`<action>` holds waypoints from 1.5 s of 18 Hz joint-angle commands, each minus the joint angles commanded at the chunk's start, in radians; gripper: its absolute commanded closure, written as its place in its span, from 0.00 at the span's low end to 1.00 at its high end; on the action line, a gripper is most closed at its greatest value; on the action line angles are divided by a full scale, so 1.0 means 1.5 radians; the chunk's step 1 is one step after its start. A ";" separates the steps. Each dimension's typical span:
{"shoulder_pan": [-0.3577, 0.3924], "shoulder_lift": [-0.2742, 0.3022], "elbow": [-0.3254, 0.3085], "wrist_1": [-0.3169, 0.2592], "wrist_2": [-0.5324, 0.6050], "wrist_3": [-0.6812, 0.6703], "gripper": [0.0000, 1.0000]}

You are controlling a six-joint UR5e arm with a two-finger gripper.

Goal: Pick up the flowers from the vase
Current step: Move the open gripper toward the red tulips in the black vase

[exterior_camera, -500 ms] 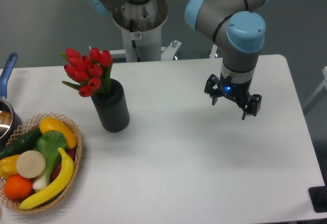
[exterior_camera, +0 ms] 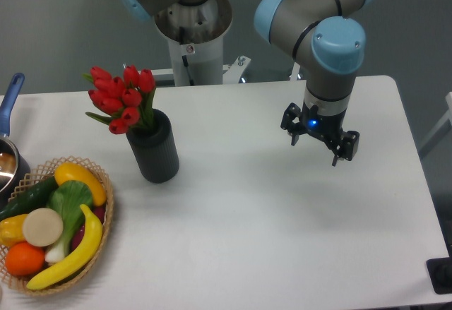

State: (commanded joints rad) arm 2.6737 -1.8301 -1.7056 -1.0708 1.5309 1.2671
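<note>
So our hand [exterior_camera: 319,140] hangs above the worktop [exterior_camera: 282,211] on the far right side, fingers spread apart w/ nothing between them, pointing down. It's well apart from the flowers [exterior_camera: 123,98], which sit over on the left, stems down in the vase [exterior_camera: 153,149].

We judge the bunch light and soft: red buds up top, green leaves fanning out beside them, stems going into the vase mouth. Buds prob. crush or bend easily, so we don't want to pinch there. Best spot, as we see it, is the short stretch of stems and leaves just above the rim, below the buds. Not much of it shows, so the grip zone is tight. Whether stems are bound together we can't tell from this view.

The vase looks dark, matte, ribbed, upright. It may be light enough to tip or lift w/ the bunch if stems drag on the inside, so we'd pull straight up, not sideways.

Near the vase, front left, a woven basket [exterior_camera: 106,183] holds fruit & veg; a pot [exterior_camera: 8,160] sits at the left edge.
</note>
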 joint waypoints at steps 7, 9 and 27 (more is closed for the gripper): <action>-0.006 0.057 -0.104 0.073 -0.068 -0.002 0.00; -0.016 0.082 -0.134 0.084 -0.095 0.001 0.00; -0.055 0.251 -0.295 0.190 -0.417 0.008 0.00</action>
State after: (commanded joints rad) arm 2.5908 -1.4543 -2.1474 -0.7854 0.9055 1.2793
